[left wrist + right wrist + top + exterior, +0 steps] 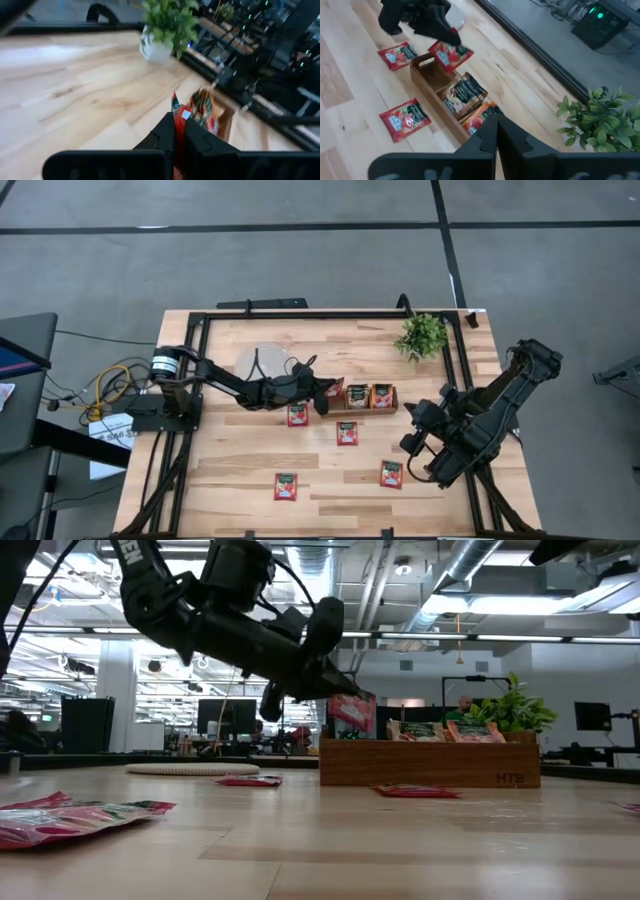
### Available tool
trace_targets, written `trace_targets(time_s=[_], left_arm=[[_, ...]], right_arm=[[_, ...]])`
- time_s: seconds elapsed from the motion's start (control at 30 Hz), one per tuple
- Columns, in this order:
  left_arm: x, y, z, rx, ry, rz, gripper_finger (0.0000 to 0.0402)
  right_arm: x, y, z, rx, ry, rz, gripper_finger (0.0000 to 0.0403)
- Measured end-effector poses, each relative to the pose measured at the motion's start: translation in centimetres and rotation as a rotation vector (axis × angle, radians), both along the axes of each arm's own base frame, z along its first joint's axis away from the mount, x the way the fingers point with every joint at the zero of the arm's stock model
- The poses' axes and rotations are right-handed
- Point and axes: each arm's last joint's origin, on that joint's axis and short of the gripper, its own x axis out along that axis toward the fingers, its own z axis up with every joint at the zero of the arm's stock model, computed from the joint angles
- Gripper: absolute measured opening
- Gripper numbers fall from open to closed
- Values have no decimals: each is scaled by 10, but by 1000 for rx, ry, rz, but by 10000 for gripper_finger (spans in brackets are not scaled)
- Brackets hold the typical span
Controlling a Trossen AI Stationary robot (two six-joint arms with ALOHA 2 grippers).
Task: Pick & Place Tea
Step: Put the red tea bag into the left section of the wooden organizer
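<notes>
Red tea sachet [451,53] hangs on edge, pinched by the left gripper [322,392] above the wooden tray [427,75].

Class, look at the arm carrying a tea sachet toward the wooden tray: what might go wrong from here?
1. The left gripper pinches the red sachet by one edge only, so it may slip or twist.
2. The sachet hangs over the tray end wall; released now, it might land outside the empty compartment.

Several tea sachets [347,433] — one tray [362,408], one plant [421,336]
</notes>
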Motion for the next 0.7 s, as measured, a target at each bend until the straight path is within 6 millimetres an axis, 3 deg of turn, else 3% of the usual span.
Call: trace_targets(time_s=[0.7], left_arm=[[1,6,-2,-2,-9,7,0]], right_arm=[[3,-3,0,-1,-8,-19,0]])
